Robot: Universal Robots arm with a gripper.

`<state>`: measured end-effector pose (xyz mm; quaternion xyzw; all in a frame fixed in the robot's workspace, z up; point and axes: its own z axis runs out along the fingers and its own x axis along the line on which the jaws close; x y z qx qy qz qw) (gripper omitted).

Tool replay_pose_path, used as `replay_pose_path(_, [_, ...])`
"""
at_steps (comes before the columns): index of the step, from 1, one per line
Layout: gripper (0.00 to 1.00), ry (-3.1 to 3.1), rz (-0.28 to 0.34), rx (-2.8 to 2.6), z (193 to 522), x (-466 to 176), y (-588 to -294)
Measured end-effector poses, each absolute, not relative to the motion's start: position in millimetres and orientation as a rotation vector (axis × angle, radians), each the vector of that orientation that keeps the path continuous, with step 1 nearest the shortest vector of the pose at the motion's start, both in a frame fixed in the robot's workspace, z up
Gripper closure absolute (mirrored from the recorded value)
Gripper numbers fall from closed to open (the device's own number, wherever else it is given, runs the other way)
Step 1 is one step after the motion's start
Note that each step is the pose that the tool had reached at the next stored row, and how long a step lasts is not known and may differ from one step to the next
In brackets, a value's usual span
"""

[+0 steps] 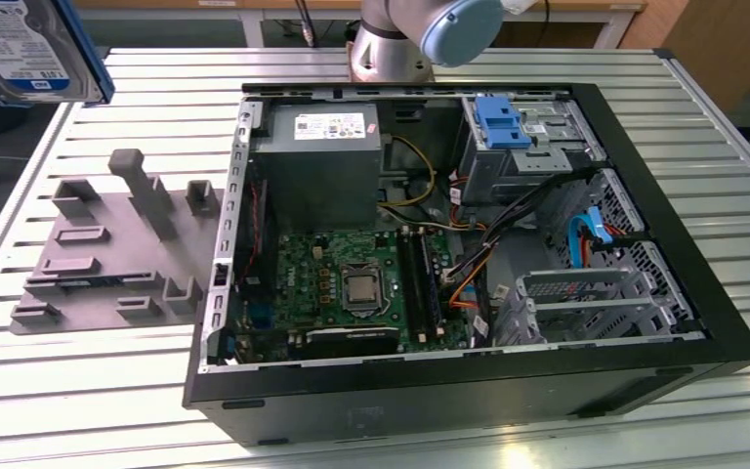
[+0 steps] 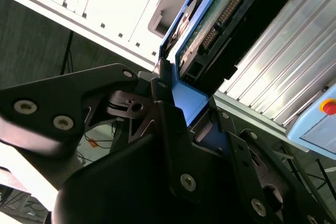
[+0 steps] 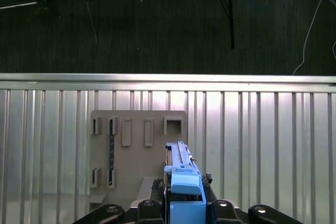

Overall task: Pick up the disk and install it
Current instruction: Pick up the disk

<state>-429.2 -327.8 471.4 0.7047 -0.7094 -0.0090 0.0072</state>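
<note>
The pick-up half of the job looks done and the carry is in hand: the disk hangs in the air at the exterior view's upper left, clear of the slatted metal table and well apart from the open computer case. The gripper is pinched onto the disk, with a black finger on either side of the blue rail frame at one end. In the second wrist view the drive's green circuit board and connector edge run away from the jaws. In the first wrist view the disk is seen edge-on above the grey fixture plate, some of whose slots look vacant (so it seems likely the drive came from there). The install has not begun. Inside the case, the drive cage near the power supply carries a bare blue bracket, and loose cables drape between that cage and the motherboard. In my judgement the placing calls for squaring the rail frame to whichever bay is free, which I cannot tell from here, and approaching clear of those cables. The pinch is on plastic at one end only, so any knock could twist the drive in the jaws.
</note>
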Motion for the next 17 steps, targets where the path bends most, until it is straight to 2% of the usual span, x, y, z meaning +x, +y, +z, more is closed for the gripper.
replay_pose_path(17, [0.64, -2.219, -0.028, 2.204, 473.3, -423.7, -327.7])
